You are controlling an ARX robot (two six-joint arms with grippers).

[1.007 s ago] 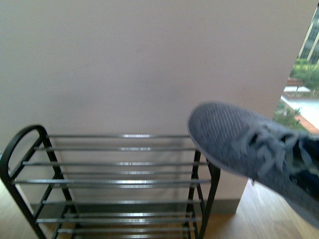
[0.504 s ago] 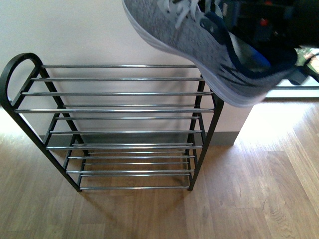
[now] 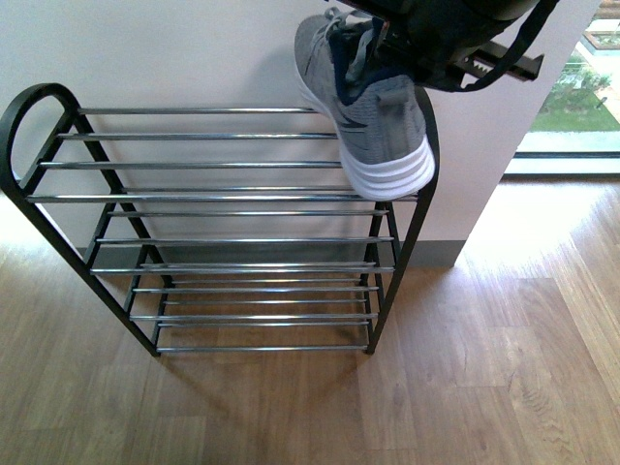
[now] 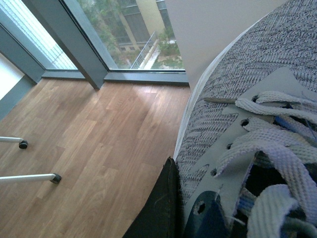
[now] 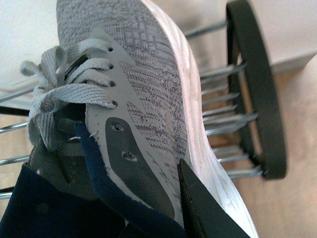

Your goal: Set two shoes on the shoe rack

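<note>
The sneaker (image 3: 373, 116) hangs tilted over the right end of the rack's (image 3: 232, 198) top shelf. Its white heel is low at the front right corner and its toe points up toward the wall (image 3: 174, 48). Whether the sole touches the chrome bars cannot be told. The right gripper (image 3: 402, 58) is clamped on the shoe at its dark-lined collar. In the right wrist view one black finger (image 5: 203, 208) presses the white sole edge, while the other is hidden, seemingly inside the shoe. The rack's black arched side shows just beside the shoe there.

The second sneaker (image 4: 257, 64) appears only in the left wrist view (laces and grey knit fill most of it), raised above the floor (image 4: 99, 139). The left gripper (image 4: 183, 213) grips it, with one dark finger (image 4: 161, 208) flat against its outer side and the other out of sight.

The rack stands on the wood floor against the wall, and its other shelves show only bars. A window (image 4: 124, 29) lies to the right of the wall.
</note>
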